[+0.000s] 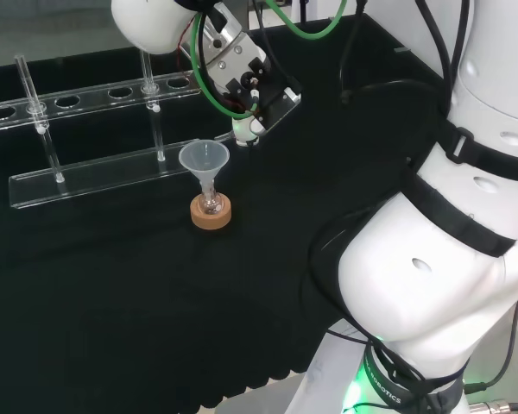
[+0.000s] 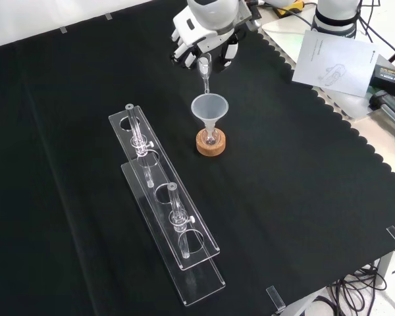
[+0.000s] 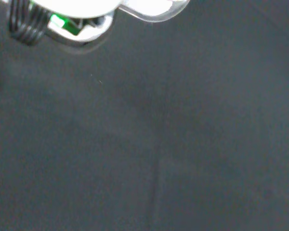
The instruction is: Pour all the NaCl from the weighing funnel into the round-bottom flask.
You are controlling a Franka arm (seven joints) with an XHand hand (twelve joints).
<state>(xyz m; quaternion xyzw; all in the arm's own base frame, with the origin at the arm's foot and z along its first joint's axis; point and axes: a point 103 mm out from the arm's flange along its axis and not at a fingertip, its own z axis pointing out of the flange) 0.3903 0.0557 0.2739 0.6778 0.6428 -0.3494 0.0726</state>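
Black cloth (image 2: 303, 197) covers the bench. Hand (image 2: 204, 43) grips the weighing funnel (image 2: 205, 74), stem angled down over a clear funnel (image 2: 210, 107) seated in the round-bottom flask (image 2: 211, 137) (on a cork ring (image 2: 211, 145)); acrylic rack (image 2: 164, 204) nearby.

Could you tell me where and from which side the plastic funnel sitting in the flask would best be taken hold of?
Probably the funnel at its wide cone, just under the rim, fingers coming from above. It stands upright with its stem in the flask on the cork ring, so it lifts straight up.
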